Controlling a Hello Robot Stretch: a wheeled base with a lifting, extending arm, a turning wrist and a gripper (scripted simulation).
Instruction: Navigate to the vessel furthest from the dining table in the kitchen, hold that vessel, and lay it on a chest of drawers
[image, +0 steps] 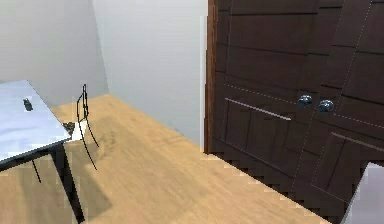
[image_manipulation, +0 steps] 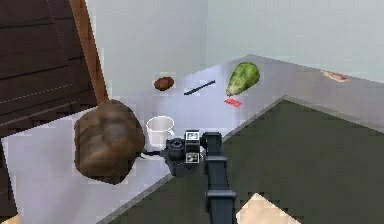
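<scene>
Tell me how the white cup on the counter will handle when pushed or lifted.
The cup looks small and hollow, so probably light. Its smooth white wall may be slippery and, if ceramic, breakable. Standing upright on the flat counter, it likely slides rather than tips when pushed.

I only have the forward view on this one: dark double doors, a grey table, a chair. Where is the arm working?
Observer: In the arm side view, the gripper is reaching out to a long grey countertop.
Operator: Is any vessel near it?
Observer: Yes, a white cup stands on the countertop at the gripper's far end. I cannot tell whether the gripper holds anything.
</scene>
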